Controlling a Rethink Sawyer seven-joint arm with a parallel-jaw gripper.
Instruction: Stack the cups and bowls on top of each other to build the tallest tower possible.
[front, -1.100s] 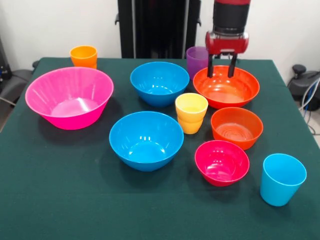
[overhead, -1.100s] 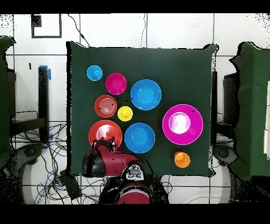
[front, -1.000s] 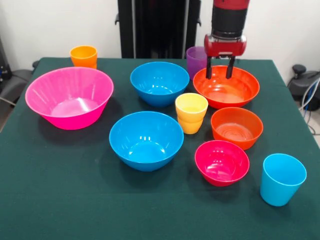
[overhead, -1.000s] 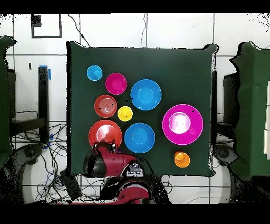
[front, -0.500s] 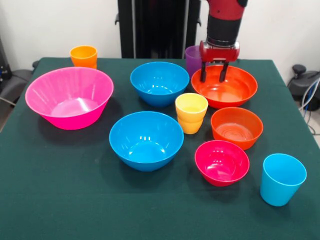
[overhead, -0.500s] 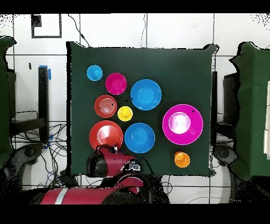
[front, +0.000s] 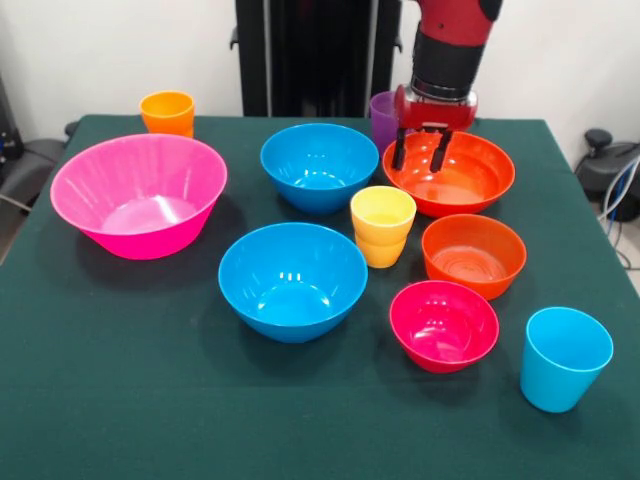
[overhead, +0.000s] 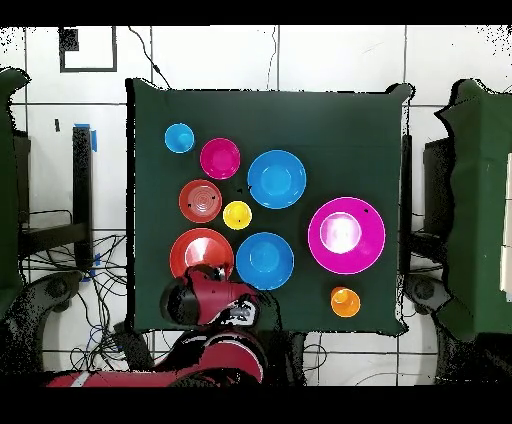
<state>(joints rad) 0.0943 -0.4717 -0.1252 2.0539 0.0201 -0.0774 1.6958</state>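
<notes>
The gripper (front: 420, 152) hangs at the upper right of the front view, its two dark fingers spread apart and pointing down over the back left of the wide orange-red bowl (front: 455, 178); both fingers appear to sit inside the rim, but whether they touch it cannot be told, and nothing is held. Just behind the gripper the purple cup (front: 383, 118) stands upright, partly hidden by the arm.

On the green bench (front: 120, 380), the large pink bowl (front: 138, 195) sits at the left, with the orange cup (front: 167, 112) behind it near the far edge. One blue bowl (front: 319, 165) lies at upper centre, the other blue bowl (front: 292, 280) nearer the bottom. The yellow-orange cup (front: 383, 225) stands between them and the small orange bowl (front: 473, 254). The small magenta bowl (front: 444, 325) sits below that bowl, and the light blue cup (front: 565, 358) stands at the lower right. All rest separately, open side up, none stacked.
</notes>
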